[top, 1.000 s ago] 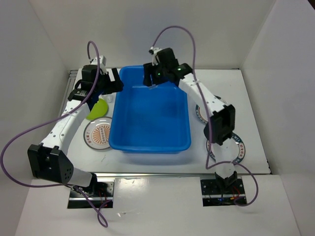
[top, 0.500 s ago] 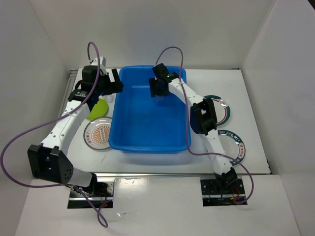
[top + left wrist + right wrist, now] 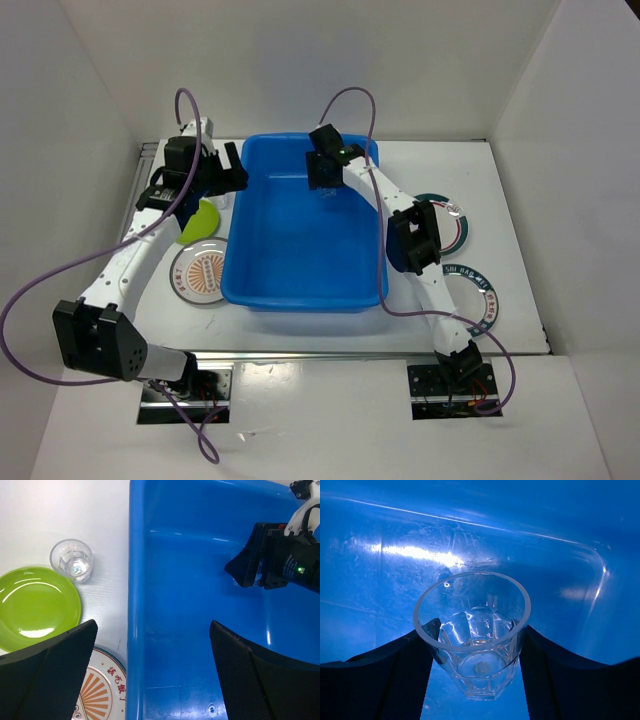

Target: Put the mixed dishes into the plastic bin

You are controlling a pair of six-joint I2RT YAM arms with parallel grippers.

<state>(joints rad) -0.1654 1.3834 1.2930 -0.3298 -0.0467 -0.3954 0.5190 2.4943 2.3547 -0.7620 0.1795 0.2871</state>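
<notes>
Our right tool point(image 3: 478, 636) is closed partway on a tiny clear faceted glass cup point(image 3: 472, 611), in the upper part of the large bright blue plastic bin point(image 3: 300, 296). Our left tool point(image 3: 152, 626) is spread wide and empty over the bin's left rim. Left of it, on the white worktop point(image 3: 50, 510), are a second clear cup point(image 3: 72, 560) and a lime-green round plate point(image 3: 35, 605).

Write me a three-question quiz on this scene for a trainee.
1. True or false: the right gripper holds a clear cup over the blue bin.
2. Which lies beside the second clear cup, left of the bin? A. lime-green plate B. white plate C. fork
3. Fill in: the left gripper has its jaws ____.
Key: 1 true; 2 A; 3 open.
</notes>
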